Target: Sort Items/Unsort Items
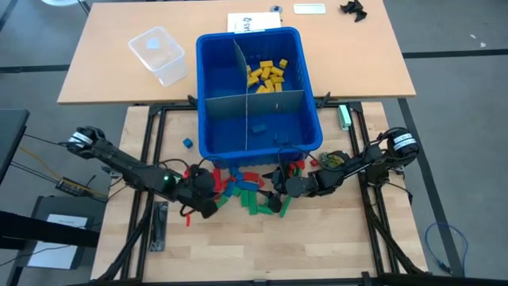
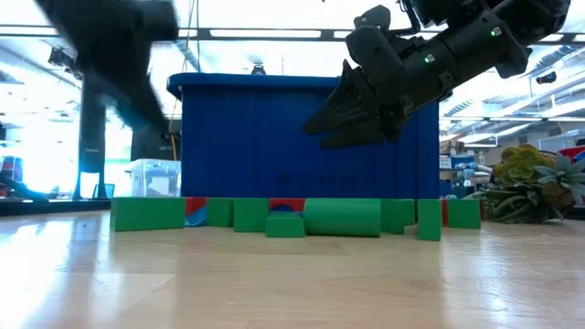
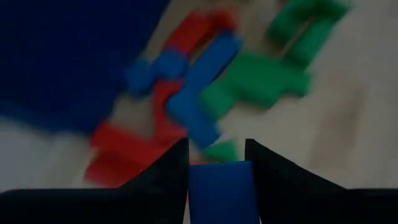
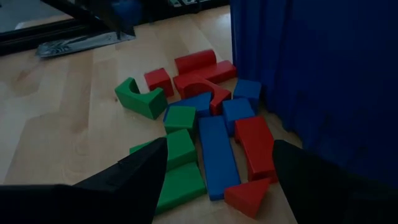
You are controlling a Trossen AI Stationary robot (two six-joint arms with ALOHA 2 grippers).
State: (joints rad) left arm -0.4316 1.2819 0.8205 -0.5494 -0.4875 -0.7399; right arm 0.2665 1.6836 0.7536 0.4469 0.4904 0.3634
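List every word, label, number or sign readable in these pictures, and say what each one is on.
Nothing can be read with certainty.
White paper sheet behind the blue bin: a dark logo and print, too small to read.
White label on the far table: blank or too small to tell.
White sheet at the lower left beside the table: print too small to read.
Toy blocks: no markings show.

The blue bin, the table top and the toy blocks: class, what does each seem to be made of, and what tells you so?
Blue bin: probably moulded plastic, uniform colour, thin smooth walls.
Table top: wood, or wood-look laminate; pale plank-like grain, slight sheen.
Toy blocks: evenly coloured, matt, with softly rounded edges; painted wood, foam or plastic, the look leaves it open.
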